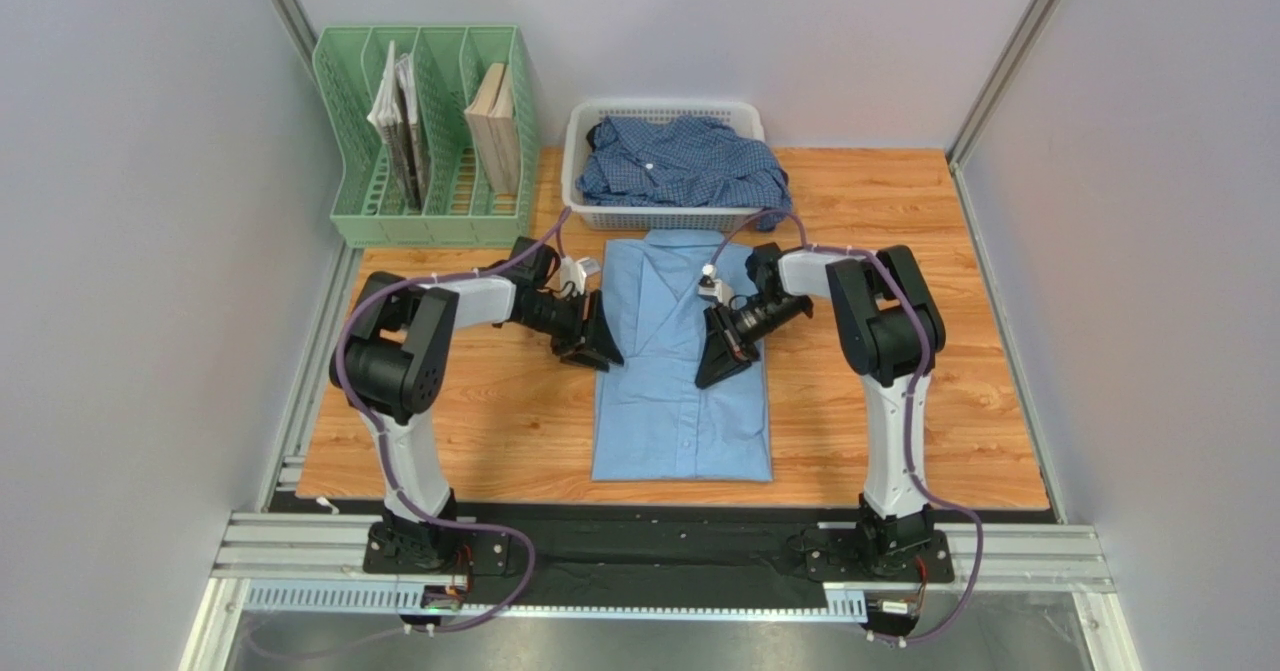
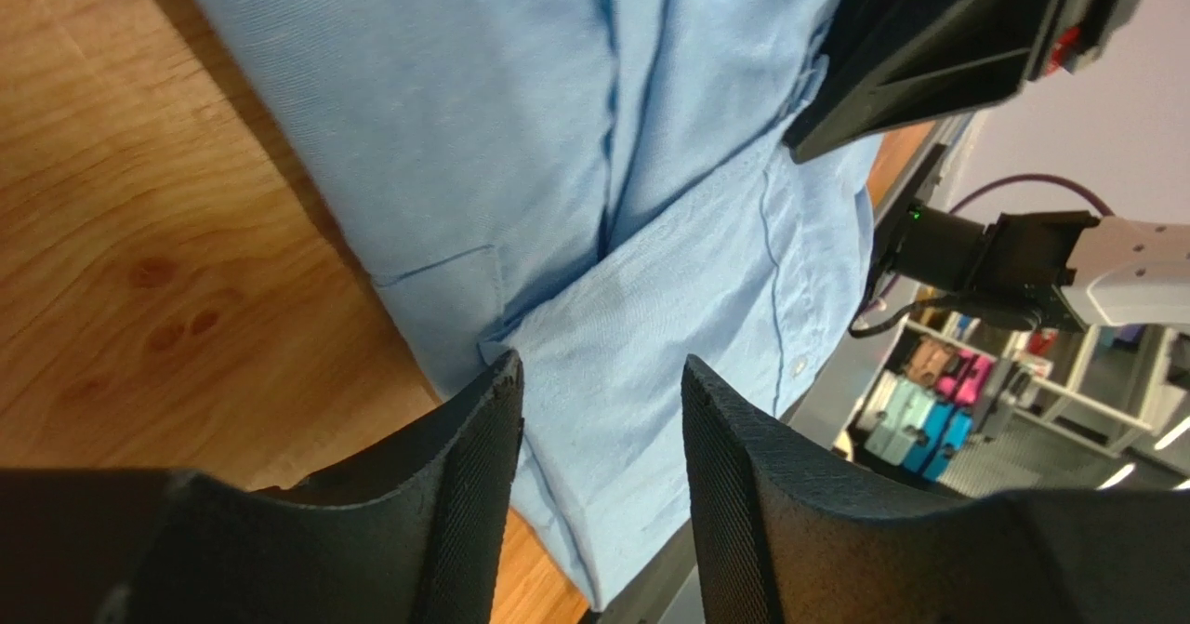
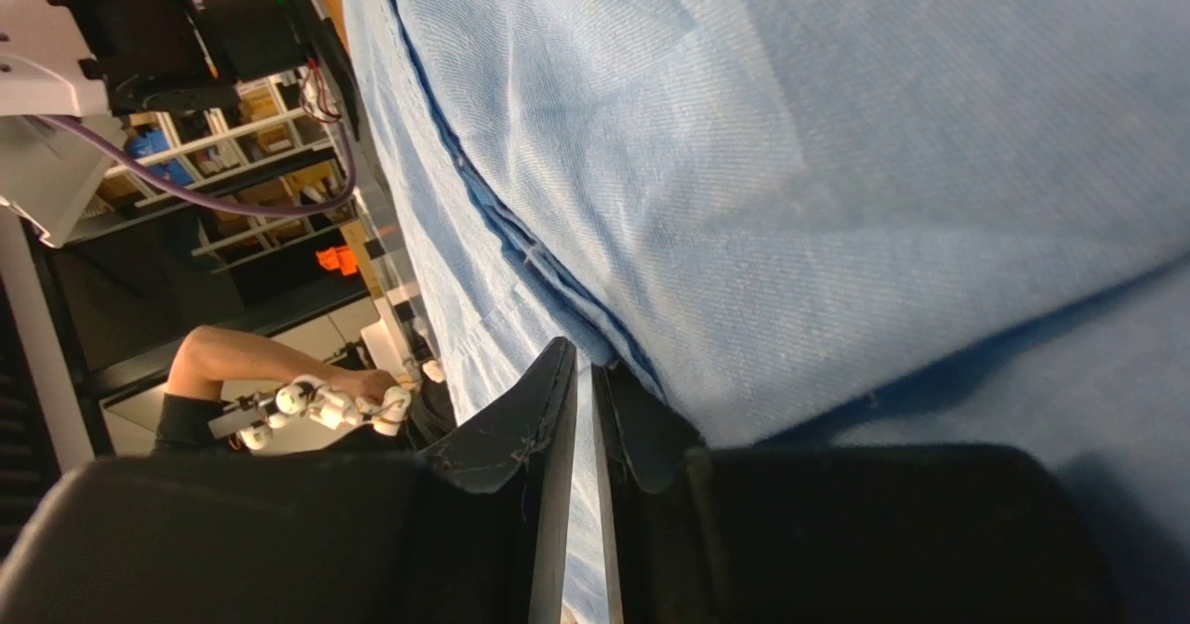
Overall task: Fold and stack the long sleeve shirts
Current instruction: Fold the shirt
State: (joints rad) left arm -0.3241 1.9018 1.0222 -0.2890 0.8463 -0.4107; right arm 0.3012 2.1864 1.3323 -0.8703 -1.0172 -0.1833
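Right pincer seemingly nips light-blue shirt fold

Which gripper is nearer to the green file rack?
Left. The left gripper is at the left edge of the light blue shirt, in front of the green file rack; the right gripper is on the shirt's right side, farther off.
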